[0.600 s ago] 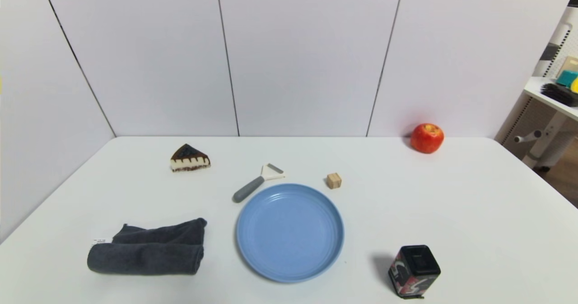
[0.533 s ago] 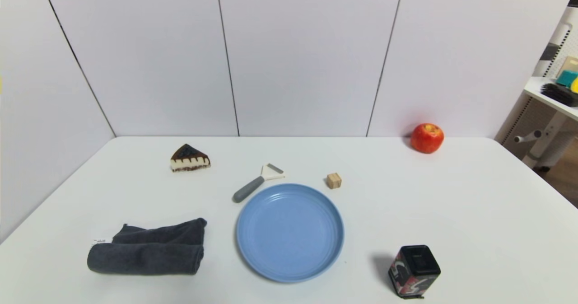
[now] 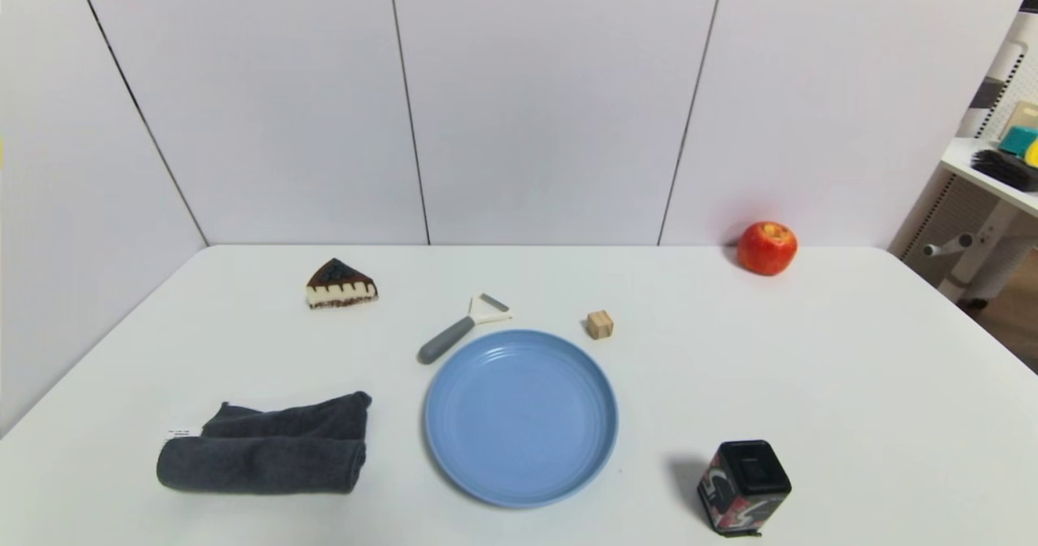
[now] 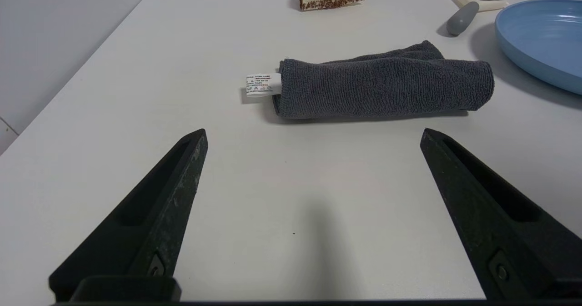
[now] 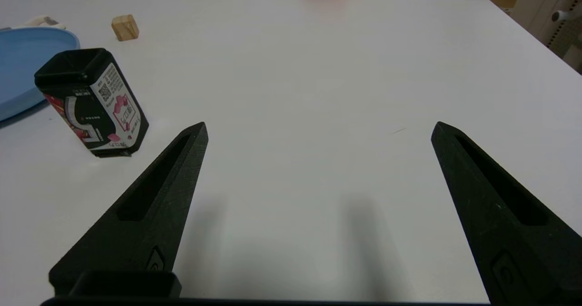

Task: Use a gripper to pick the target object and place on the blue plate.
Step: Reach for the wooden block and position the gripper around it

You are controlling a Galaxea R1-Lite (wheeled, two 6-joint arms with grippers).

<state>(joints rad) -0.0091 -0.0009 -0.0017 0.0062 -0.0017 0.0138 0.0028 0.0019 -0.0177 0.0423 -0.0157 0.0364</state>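
- Fingers on both my grippers are spread wide and hold nothing: the left gripper (image 4: pixel 313 133) hangs low over bare table near the front left edge, and the right gripper (image 5: pixel 318 128) hangs low over bare table at the front right.
- Neither gripper shows in my head view; I see each only from its own wrist camera.
- My target, the small wooden cube (image 3: pixel 600 324), sits on the white table (image 3: pixel 811 367) just beyond the far right rim of the blue plate (image 3: pixel 521 416), close to it but not touching.
- From the right wrist camera I see the cube (image 5: pixel 125 27) well ahead of the right gripper, past the black-topped red patterned box (image 5: pixel 93 110).
- That box (image 3: pixel 744 487) stands upright to the right of the plate, near the front of the table.
- A grey-handled peeler (image 3: pixel 458 329) lies just beyond the plate's far left rim.
- A rolled dark grey towel (image 3: pixel 263 447) lies left of the plate, its white tag (image 4: pixel 263 84) pointing away from the plate; the towel sits ahead of my left gripper.
- A slice of chocolate-topped cake (image 3: pixel 340 285) rests farther back on the left.
- A red apple (image 3: pixel 766 247) sits at the back right, near the wall.
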